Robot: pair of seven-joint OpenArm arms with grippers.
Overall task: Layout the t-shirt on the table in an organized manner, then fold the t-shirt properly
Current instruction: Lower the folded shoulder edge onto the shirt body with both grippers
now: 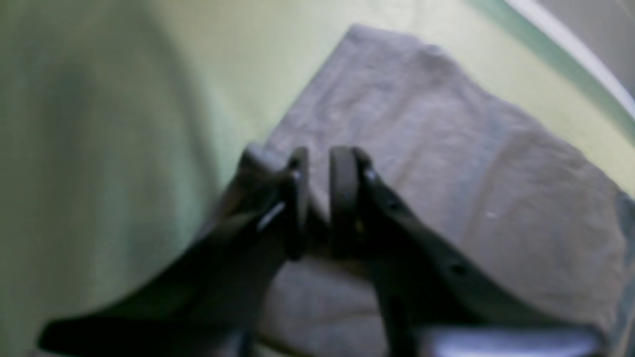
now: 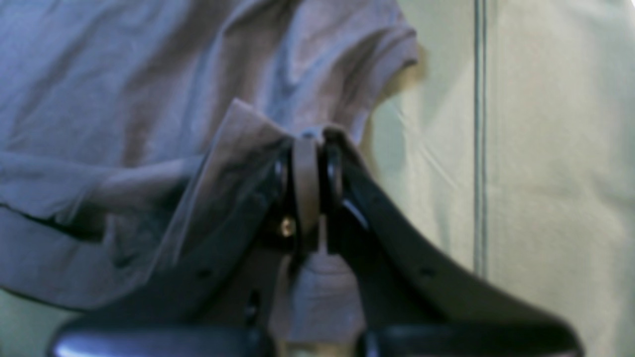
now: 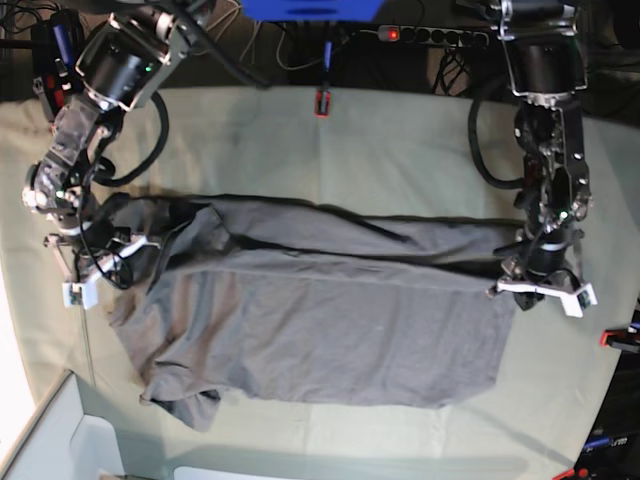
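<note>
- You have no brand, print or readable writing to go by on the t-shirt (image 3: 320, 330); the wrist views are blurred, and no label shows in any view.
- Your left gripper (image 1: 320, 198) has its jaws slightly parted, a narrow gap showing between the dark pads. It is above the t-shirt's hem corner, at the shirt's right end in the base view. Whether any cloth is pinched in that gap, you cannot tell.
- Your right gripper (image 2: 312, 188) is clamped tight on a fold of the grey fabric, which bunches up over the fingertips. It holds the shirt at its left end in the base view, close to a sleeve.
- The t-shirt lies stretched lengthwise between the two grippers on the table (image 3: 400, 150), roughly in the middle of the pale green cloth. Its far long edge is folded over toward the near side, and one sleeve bunches at the near left corner.
- A red-orange clamp (image 3: 322, 102) sits on the table's far edge, beyond the shirt.
</note>
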